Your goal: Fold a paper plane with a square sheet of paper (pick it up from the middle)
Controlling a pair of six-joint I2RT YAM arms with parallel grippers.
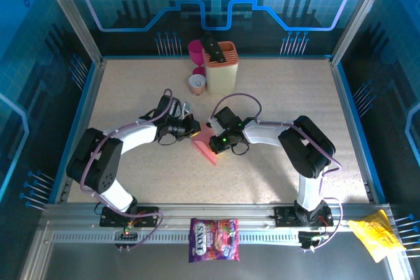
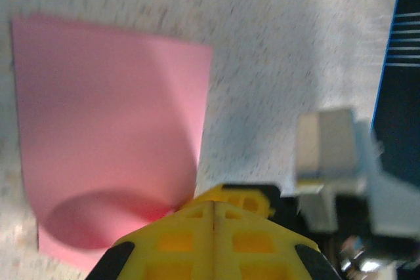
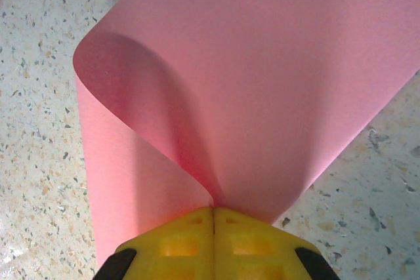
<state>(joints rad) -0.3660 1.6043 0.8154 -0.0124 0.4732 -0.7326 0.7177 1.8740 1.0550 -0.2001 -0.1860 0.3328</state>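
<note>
- My right gripper point(image 3: 213, 209) is clamped fully shut on the square sheet of paper point(image 3: 262, 83), and the sheet bows up in a loose curl from the pinch.
- The left gripper point(image 2: 213, 204) is closed too, but empty, held above the sheet.
- The sheet sits mid-table point(image 1: 295, 96), right between both grippers, with its far part lying flat.
</note>
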